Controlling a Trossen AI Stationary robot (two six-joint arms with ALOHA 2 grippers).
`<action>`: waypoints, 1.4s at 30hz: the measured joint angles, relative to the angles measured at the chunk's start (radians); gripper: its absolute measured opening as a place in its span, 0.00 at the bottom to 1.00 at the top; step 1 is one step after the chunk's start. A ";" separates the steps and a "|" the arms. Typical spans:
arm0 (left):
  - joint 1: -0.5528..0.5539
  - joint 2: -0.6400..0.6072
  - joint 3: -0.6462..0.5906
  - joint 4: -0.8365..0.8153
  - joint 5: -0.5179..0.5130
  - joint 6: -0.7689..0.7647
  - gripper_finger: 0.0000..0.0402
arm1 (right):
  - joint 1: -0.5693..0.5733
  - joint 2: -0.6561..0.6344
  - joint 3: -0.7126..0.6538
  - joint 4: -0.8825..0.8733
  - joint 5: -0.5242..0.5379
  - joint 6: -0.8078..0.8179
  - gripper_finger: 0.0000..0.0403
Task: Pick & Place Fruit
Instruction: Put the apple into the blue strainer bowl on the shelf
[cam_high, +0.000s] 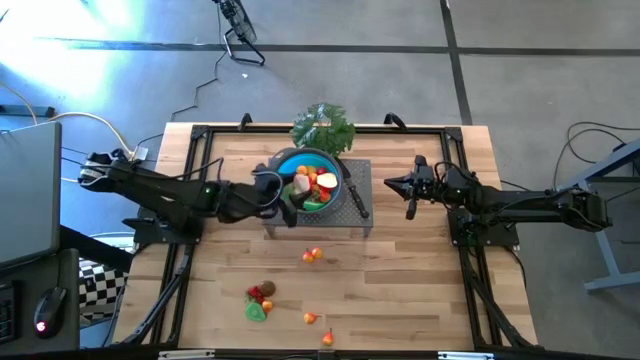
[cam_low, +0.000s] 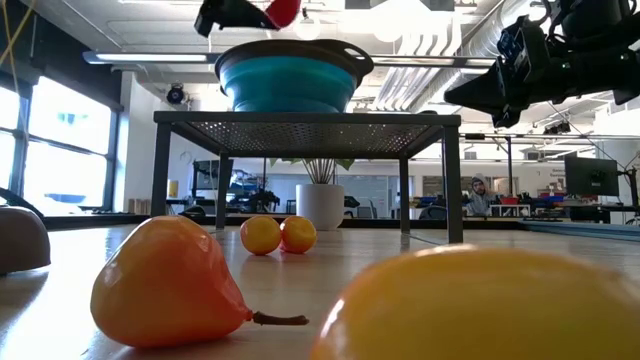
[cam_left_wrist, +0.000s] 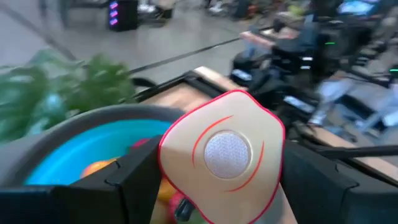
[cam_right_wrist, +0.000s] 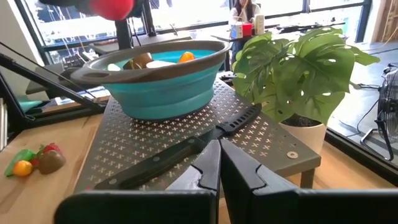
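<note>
Over the near rim of the blue bowl (cam_high: 296, 160), on the perforated metal stand (cam_high: 362, 222) toward the far edge of the tabletop (cam_high: 420, 290): left gripper (cam_high: 291, 196) clamped on an apple slice (cam_left_wrist: 222, 160), red-rimmed, cream-faced, with a pale disc at the centre of the cut face. Held broadside between the two fingers, flat face turned toward the wrist camera, long axis roughly upright with the pointed end up (seen from the low view only as a red edge above the bowl). Probably a light, hollow plastic piece, stiff and a little slick; best held as now, by the side edges. Not yet let go.

Inside the bowl already: several fruits (cam_high: 318, 186), orange, red, cream and green. Beside the bowl on the stand, a black-handled knife (cam_high: 357, 197), handle toward the right arm; behind it, a leafy plant (cam_high: 323, 126).

On the open tabletop, more fruit waiting: two small orange pieces (cam_high: 313, 255) near the middle, a red, brown and green cluster (cam_high: 260, 299) toward the near edge, two small orange ones (cam_high: 318, 327) nearer still.

Right gripper (cam_high: 410, 190) just off the stand's right side, fingers pressed together on nothing, idle.
</note>
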 joint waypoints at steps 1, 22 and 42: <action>0.009 0.000 0.011 -0.035 -0.005 -0.024 0.68 | 0.000 0.000 0.000 -0.004 0.001 -0.002 0.01; 0.104 0.060 0.048 -0.256 -0.010 -0.213 0.68 | 0.000 0.000 0.000 -0.025 0.003 -0.006 0.01; 0.104 0.092 0.048 -0.256 -0.029 -0.212 0.75 | 0.000 0.000 0.000 -0.025 0.003 -0.006 0.01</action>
